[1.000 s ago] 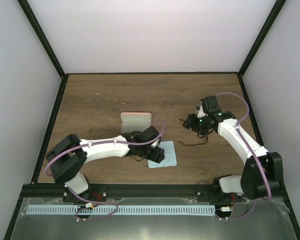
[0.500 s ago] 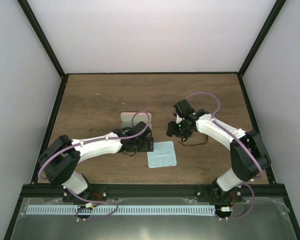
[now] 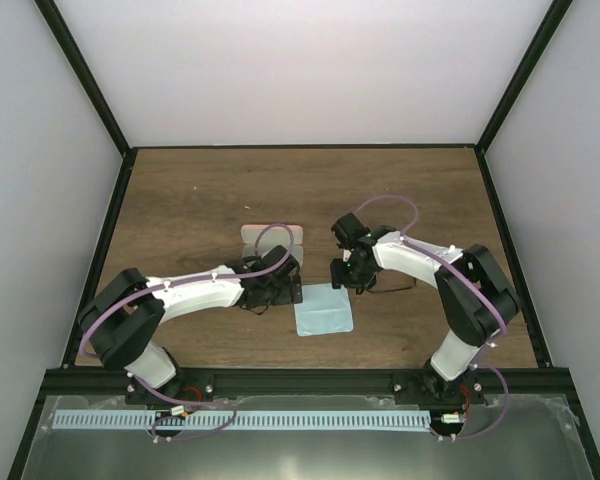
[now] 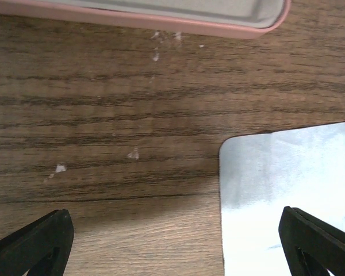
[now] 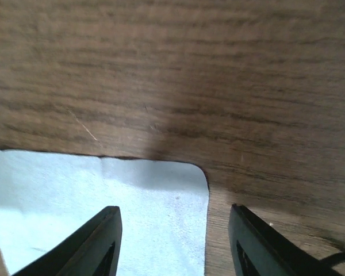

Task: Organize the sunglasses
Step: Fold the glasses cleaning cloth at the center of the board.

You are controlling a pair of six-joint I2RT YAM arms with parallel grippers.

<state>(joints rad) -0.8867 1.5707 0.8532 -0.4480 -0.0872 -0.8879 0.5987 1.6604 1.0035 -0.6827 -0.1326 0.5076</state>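
From above, the sunglasses [image 3: 392, 288] lie just right of the cloth [image 3: 324, 309]. Left wrist view: the left gripper [image 4: 172, 236] is wide and empty at the cloth's left edge. Right wrist view: the right gripper [image 5: 178, 241] is half open and empty over the cloth's corner; it should probably pinch low there.

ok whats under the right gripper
A corner of the blue cloth and bare table show below the open right gripper; what lies beneath its fingers is hidden.

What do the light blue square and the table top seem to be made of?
Light blue square: probably thin microfibre cloth; matte, rounded corner, lying flat.
Table top: wood or wood-look laminate; brown grain lines, low sheen.
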